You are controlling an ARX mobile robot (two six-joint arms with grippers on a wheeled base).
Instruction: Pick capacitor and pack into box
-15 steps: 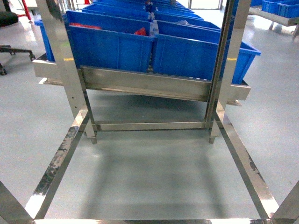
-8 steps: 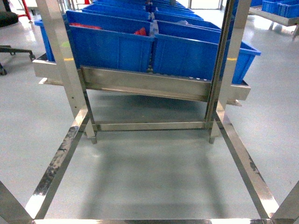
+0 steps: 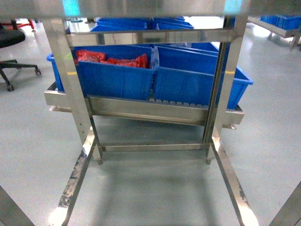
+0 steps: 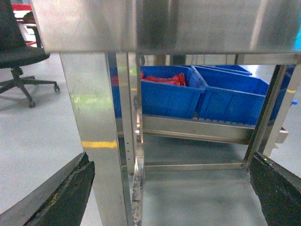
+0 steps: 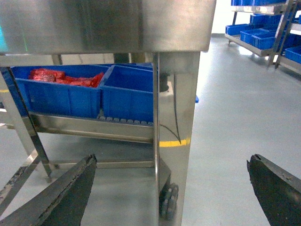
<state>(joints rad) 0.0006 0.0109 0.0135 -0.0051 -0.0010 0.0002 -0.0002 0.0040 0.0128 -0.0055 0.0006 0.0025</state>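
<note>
Orange-red pieces [image 3: 115, 59], likely the capacitor stock, are heaped in the left blue bin [image 3: 113, 82] on a steel rack. The same heap [image 4: 162, 79] shows in the left wrist view and again [image 5: 61, 77] in the right wrist view. The box is out of view. My left gripper [image 4: 171, 195] is open and empty, low in front of a rack post [image 4: 94, 141]. Also open and empty, my right gripper [image 5: 171, 190] straddles another post [image 5: 176, 117]. Neither gripper shows in the head view.
A second blue bin [image 3: 193, 80] stands right of the first, with more bins behind. Steel posts [image 3: 70, 80] and floor rails [image 3: 75, 179] frame the space ahead. An office chair [image 3: 11, 42] stands at the left. More racks of blue bins [image 5: 263, 33] stand far right.
The head view has pulled back from the rack. The bins look smaller, the heap of orange-red pieces shows more fully, an upper rail has come in at the top and a chair at the left.
</note>
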